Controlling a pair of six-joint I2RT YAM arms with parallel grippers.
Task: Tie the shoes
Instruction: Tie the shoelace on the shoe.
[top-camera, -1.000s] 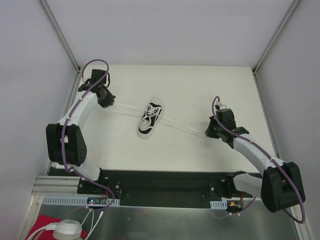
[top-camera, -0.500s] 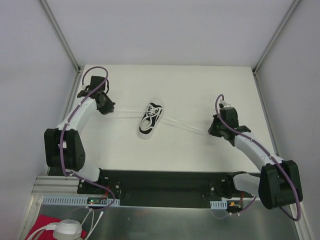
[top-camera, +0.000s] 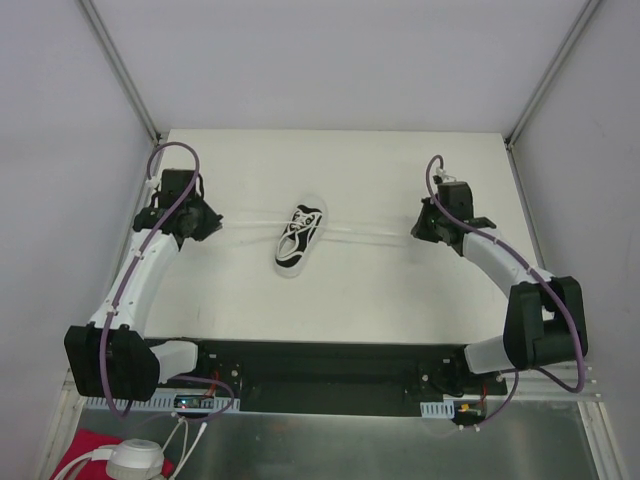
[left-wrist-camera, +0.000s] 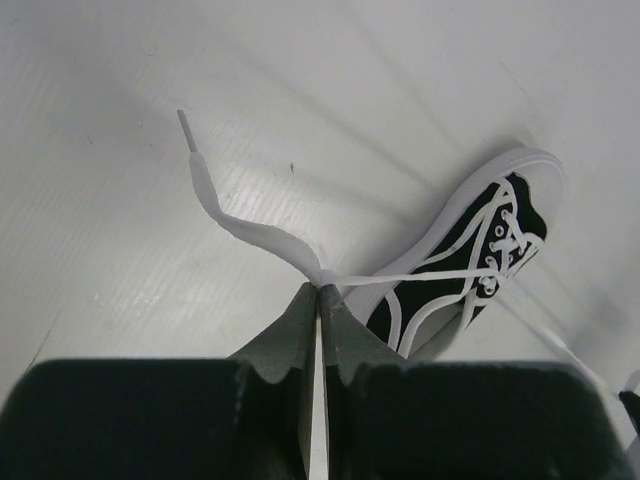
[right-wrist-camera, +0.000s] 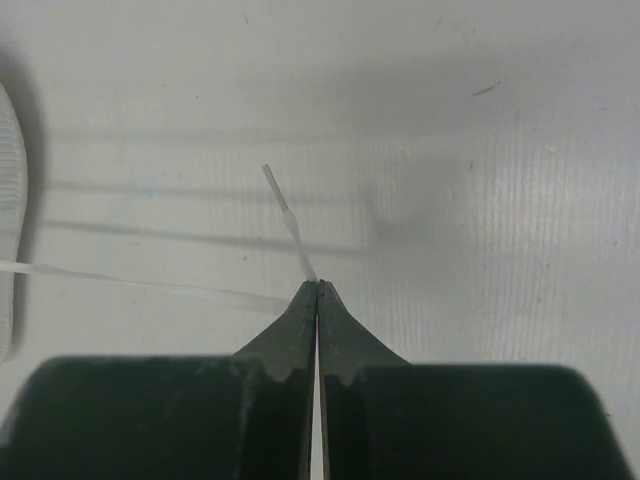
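The small black sneaker (top-camera: 299, 238) with white sole lies in the middle of the white table; it also shows in the left wrist view (left-wrist-camera: 470, 255). Its white laces stretch out to both sides. My left gripper (top-camera: 207, 224) is at the far left, shut on the left lace (left-wrist-camera: 250, 232), whose free end sticks out past the tips. My right gripper (top-camera: 420, 230) is at the right, shut on the right lace (right-wrist-camera: 298, 240), which runs back toward the sneaker's sole (right-wrist-camera: 8, 170) at the left edge of the right wrist view.
The white table (top-camera: 400, 290) is bounded by grey walls with metal posts at the back corners. A black base rail (top-camera: 320, 375) runs along the near edge. Cables and a white object (top-camera: 130, 460) lie below it at the bottom left.
The left gripper has moved slightly toward the near edge and the right one toward the back, pulling the laces tauter and straighter. The sneaker has stayed nearly in place.
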